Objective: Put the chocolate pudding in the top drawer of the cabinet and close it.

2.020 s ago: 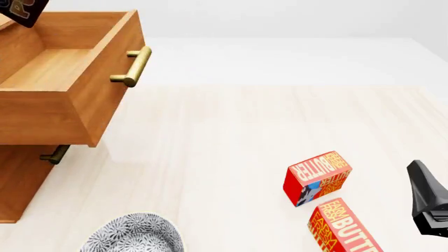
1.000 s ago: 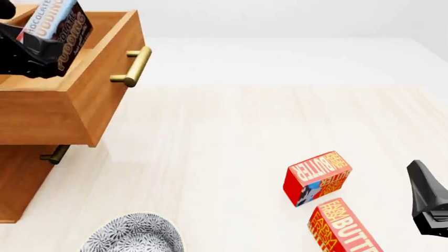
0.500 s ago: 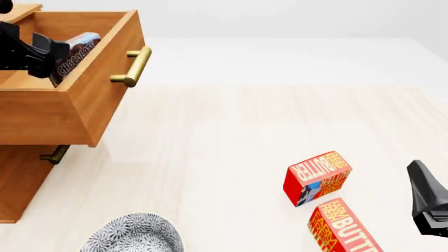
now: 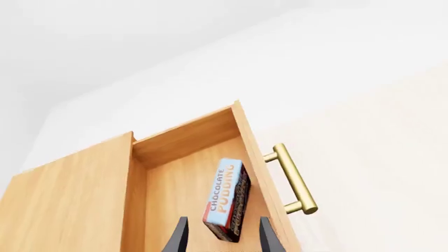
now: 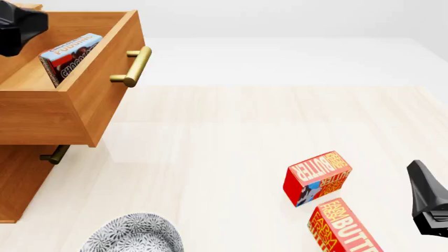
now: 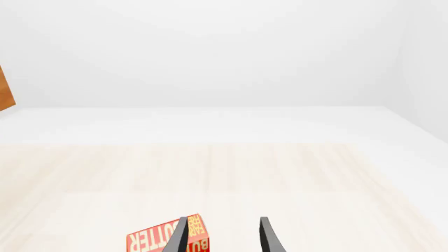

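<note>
Two arms under observation; we are noting each in turn. Our left gripper (image 4: 220,239) is hovering above the top drawer (image 5: 84,100), its jaws spread wide and released, gripping nothing. In the front view only a dark part of that arm is showing at the upper left corner, so we are relying on the left wrist view for the jaws.

We are finding the chocolate pudding (image 4: 227,199) inside the top drawer, apart from our jaws. It is lying tilted, its light blue face turned up and its far edge leaning toward the inner side of the drawer front; in the front view the pudding (image 5: 68,59) is sitting just behind that front panel. The drawer is standing pulled out from the cabinet (image 5: 18,178), its brass handle (image 5: 131,66) jutting over the desk (image 5: 231,131). A lower handle (image 5: 54,155) is showing beneath the open drawer.

Our right gripper (image 6: 221,236) is hanging low over the desk on the right side, well apart from the cabinet, jaws parted and gripping nothing. Near it we are seeing two red-and-yellow butter boxes: one (image 5: 317,178) resting on its side, the other (image 5: 344,228) just beside it, toward the near edge. A patterned grey bowl (image 5: 133,234) is sitting at the near edge, well apart from the boxes.
</note>
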Robot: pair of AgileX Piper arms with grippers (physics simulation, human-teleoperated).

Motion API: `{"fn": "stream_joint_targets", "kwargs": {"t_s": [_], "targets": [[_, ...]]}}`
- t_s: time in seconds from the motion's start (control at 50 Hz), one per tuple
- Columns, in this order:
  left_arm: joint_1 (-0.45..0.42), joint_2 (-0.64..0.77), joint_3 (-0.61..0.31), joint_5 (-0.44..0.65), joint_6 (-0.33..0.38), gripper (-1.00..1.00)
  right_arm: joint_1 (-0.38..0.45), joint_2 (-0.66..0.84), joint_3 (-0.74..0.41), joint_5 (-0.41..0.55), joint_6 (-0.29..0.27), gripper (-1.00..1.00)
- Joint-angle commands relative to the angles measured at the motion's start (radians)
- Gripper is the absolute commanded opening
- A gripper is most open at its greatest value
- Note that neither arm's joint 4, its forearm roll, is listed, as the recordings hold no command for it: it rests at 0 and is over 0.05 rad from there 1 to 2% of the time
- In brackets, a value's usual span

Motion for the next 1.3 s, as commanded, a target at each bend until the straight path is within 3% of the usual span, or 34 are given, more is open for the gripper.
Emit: {"fn": "stream_joint_targets", "kwargs": {"t_s": [0.02, 0.14, 0.56, 0.68, 0.7, 1.16, 1.22, 1.3], "targets": [[-0.09, -0.06, -0.042, 0.065, -0.014, 1.0, 0.0, 0.0, 0.0, 0.0, 0.0, 1.0], [-0.165, -0.064, -0.056, 0.095, -0.049, 1.0, 0.0, 0.0, 0.0, 0.0, 0.0, 1.0], [-0.375, -0.027, -0.064, 0.081, -0.07, 1.0, 0.0, 0.0, 0.0, 0.0, 0.0, 1.0], [-0.404, -0.02, -0.048, 0.067, -0.072, 1.0, 0.0, 0.0, 0.0, 0.0, 0.0, 1.0], [-0.397, -0.03, -0.029, 0.053, -0.044, 1.0, 0.0, 0.0, 0.0, 0.0, 0.0, 1.0], [-0.527, 0.041, 0.009, -0.001, -0.089, 1.0, 0.0, 0.0, 0.0, 0.0, 0.0, 1.0], [-0.516, 0.031, 0.033, -0.016, -0.063, 1.0, 0.0, 0.0, 0.0, 0.0, 0.0, 1.0], [-0.553, 0.055, 0.034, -0.022, -0.091, 1.0, 0.0, 0.0, 0.0, 0.0, 0.0, 1.0]]}}
